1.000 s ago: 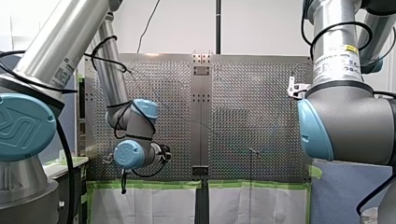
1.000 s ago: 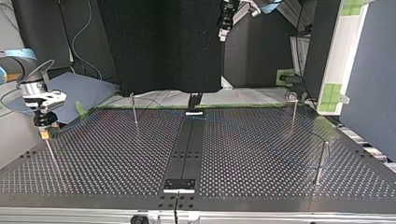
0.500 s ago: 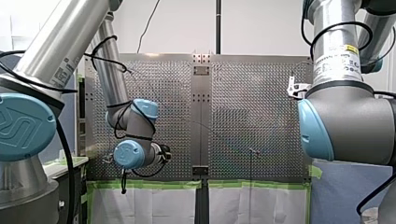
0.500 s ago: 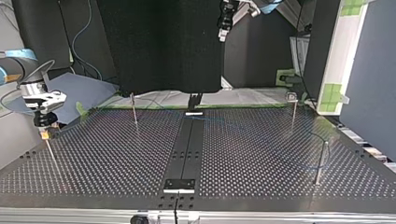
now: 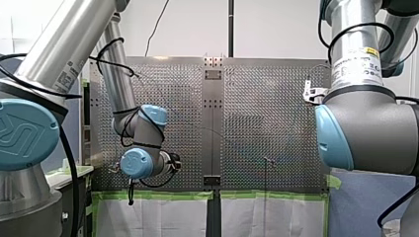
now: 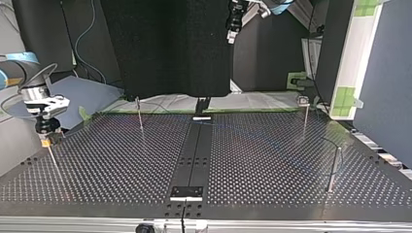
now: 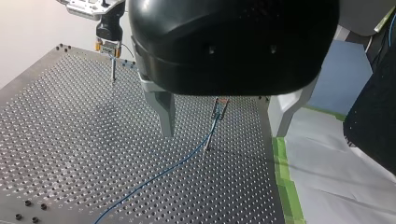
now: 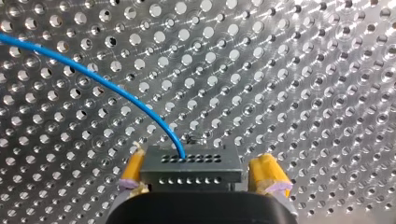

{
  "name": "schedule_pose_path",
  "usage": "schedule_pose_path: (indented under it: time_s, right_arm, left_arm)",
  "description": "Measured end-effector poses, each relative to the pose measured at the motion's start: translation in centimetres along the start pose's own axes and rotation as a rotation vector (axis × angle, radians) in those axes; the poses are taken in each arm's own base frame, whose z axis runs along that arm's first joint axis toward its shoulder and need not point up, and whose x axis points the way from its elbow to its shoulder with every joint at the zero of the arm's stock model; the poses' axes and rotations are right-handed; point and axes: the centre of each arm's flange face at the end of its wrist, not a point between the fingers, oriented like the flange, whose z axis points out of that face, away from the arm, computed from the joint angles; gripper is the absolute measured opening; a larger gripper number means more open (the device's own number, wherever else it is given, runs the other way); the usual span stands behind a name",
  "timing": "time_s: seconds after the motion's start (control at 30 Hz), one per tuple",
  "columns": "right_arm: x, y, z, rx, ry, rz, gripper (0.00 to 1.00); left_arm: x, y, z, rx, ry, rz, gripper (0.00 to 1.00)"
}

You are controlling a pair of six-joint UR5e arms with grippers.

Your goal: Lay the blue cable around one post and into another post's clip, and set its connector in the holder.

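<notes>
Your right gripper [image 8: 200, 163] looks spread, pads just beside the connector [image 8: 190, 169], blue cable [image 8: 116, 88] curving out of it. Lift off crooked and a pad could drag it loose. Left gripper [image 7: 224, 133] is spread too, empty.

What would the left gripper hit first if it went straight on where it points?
Likely the thin post carrying the blue cable, seen ahead between my left gripper's open fingers; depth is unclear, so perhaps the perforated table instead.

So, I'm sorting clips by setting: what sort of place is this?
Most likely a robotics lab bench: my left arm and my right arm, both industrial, reach over a perforated metal table with thin posts, and a blue cable runs across it.
</notes>
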Motion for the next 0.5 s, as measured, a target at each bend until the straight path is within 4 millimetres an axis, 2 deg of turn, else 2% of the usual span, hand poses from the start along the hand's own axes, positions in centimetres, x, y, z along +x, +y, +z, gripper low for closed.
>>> schedule_pose_path:
  time_s: [0.5]
  right_arm:
    - [-0.18, -0.10, -0.02, -0.005, -0.006, 0.003, 1.00]
  left_arm:
    - [0.01, 0.03, -0.02, -0.002, 0.001, 0.001, 1.00]
